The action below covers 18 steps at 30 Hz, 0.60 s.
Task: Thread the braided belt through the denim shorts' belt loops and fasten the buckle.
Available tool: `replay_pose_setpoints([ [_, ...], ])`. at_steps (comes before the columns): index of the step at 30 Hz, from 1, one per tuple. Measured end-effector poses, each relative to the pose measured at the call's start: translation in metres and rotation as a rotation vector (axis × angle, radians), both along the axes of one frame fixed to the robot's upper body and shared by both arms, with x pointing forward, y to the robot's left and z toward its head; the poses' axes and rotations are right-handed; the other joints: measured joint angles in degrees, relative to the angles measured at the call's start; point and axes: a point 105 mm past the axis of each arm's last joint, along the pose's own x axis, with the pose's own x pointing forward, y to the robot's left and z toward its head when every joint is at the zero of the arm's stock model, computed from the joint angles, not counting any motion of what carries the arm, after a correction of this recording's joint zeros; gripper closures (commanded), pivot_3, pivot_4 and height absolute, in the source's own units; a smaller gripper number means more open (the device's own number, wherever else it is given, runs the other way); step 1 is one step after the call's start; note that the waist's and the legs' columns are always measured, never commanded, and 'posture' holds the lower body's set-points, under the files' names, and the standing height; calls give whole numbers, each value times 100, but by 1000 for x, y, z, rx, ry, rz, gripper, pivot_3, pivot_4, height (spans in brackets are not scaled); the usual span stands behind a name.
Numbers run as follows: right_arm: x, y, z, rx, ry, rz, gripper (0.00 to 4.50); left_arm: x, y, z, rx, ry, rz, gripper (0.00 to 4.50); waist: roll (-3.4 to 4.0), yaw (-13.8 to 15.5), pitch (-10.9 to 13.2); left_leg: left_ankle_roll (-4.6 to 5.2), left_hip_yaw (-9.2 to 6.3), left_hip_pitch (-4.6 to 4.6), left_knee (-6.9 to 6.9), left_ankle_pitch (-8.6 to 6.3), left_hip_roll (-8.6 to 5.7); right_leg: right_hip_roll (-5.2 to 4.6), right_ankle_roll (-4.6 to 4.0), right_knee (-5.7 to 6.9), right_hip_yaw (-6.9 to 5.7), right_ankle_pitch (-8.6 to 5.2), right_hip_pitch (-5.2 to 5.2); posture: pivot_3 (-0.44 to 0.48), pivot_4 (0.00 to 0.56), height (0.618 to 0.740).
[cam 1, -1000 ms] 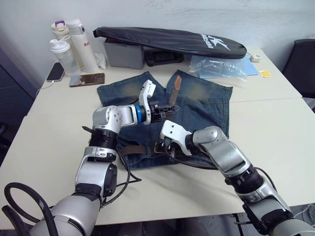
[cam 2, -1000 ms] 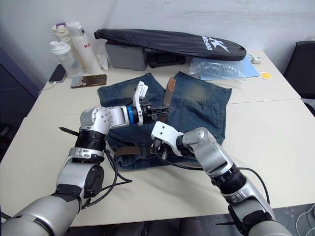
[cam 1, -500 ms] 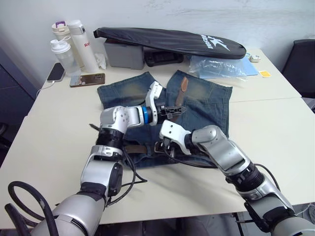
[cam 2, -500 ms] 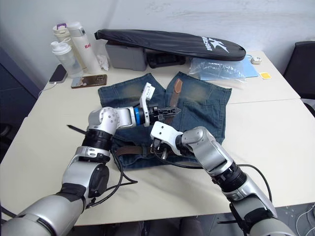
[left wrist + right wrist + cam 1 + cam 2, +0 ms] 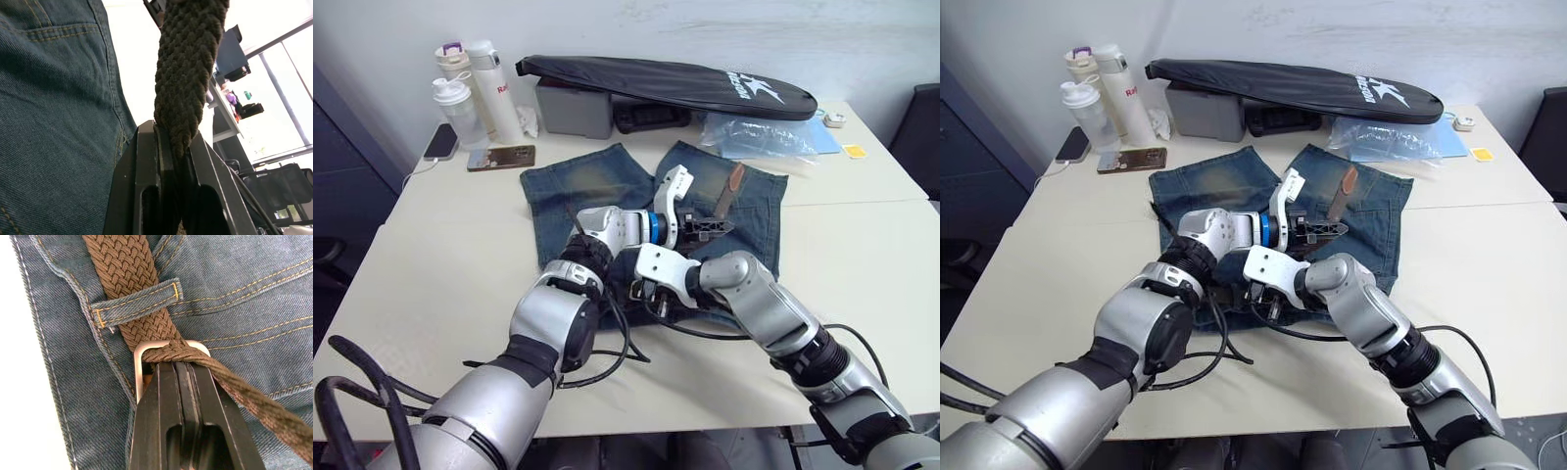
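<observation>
The denim shorts [image 5: 578, 186] lie flat mid-table, waistband toward me. On the waistband the braided belt [image 5: 127, 264] runs under a belt loop [image 5: 137, 303] and passes through the silver buckle [image 5: 139, 357]. My right gripper [image 5: 641, 294] sits at that spot, its fingers [image 5: 161, 406] shut on the buckle where the strap crosses it. Above the shorts' right leg, my left gripper [image 5: 710, 227] is shut on the belt's free end [image 5: 188, 73]. The brown tip [image 5: 734, 186] sticks up and away from it.
A long black zipped bag [image 5: 666, 83] lies over a grey box [image 5: 573, 103] at the back. Bottles [image 5: 480, 83] and a phone [image 5: 501, 157] stand back left. A clear plastic bag [image 5: 759, 132] lies back right. A table seam [image 5: 862, 201] runs along the right.
My left gripper has carried the belt's free end to the right across the shorts, drawing the strap through the buckle. The right gripper stays at the buckle. The camera has shifted slightly.
</observation>
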Motion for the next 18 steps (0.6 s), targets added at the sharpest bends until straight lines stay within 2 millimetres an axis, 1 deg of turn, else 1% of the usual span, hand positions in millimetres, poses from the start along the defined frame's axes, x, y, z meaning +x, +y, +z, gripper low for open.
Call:
replay_pose_setpoints([
  [5, 0, -1, 0, -3, -4, -1, 4475, 0, -4, 0, 3, 9, -2, 4500, 3, 1, 1, 3, -32, -6, 1, 2, -5, -5, 0, -1, -34, 0, 4, 0, 150, 740],
  [11, 0, -1, 0, -3, -6, 2, 4475, -3, -4, 2, -34, 51, -24, 4500, 8, 1, 1, 2, -53, -14, 1, 7, -8, -11, 0, 1, -69, 0, 8, 0, 150, 740],
  [18, 0, 2, 1, 2, -7, 19, 4475, 1, 7, 3, -42, 75, -6, 4500, 9, -23, 1, -5, -50, -27, 0, 12, -4, -13, 0, 17, -93, 0, 10, 0, 150, 740],
])
